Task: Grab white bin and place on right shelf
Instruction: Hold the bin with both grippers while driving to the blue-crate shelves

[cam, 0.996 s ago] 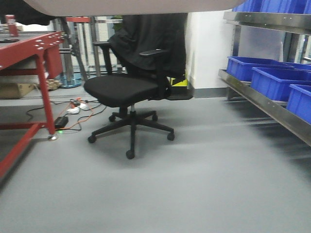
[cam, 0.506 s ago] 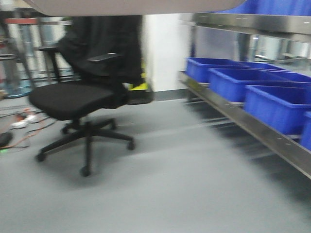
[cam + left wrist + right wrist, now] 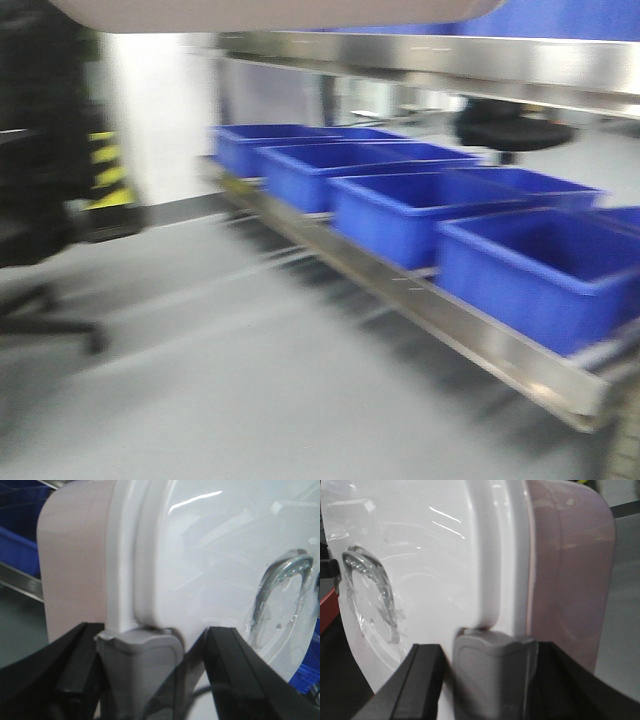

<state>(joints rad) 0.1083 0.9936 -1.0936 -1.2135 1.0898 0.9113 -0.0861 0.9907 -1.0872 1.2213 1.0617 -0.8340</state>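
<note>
The white bin (image 3: 200,555) fills both wrist views, its glossy lid with the recessed handle toward the middle and its pale pinkish body (image 3: 570,570) outward. My left gripper (image 3: 150,645) has its black fingers on either side of a grey latch (image 3: 137,665) on the bin's rim and is shut on the bin. My right gripper (image 3: 485,655) holds the matching grey latch (image 3: 492,672) on the opposite end. In the front view the bin's underside (image 3: 270,12) hangs along the top edge. The right shelf (image 3: 480,345), a stainless steel rack, runs diagonally across the right half.
Several blue open crates (image 3: 400,215) stand in a row on the rack's low level, under an upper steel rail (image 3: 430,55). A black office chair (image 3: 35,200) is at the left edge on grey floor (image 3: 220,380). A yellow-black striped marking (image 3: 105,165) sits by the white wall.
The front view has swung to the right: the office chair slid from the centre to the left edge, and the steel rack with blue crates moved in from the right.
</note>
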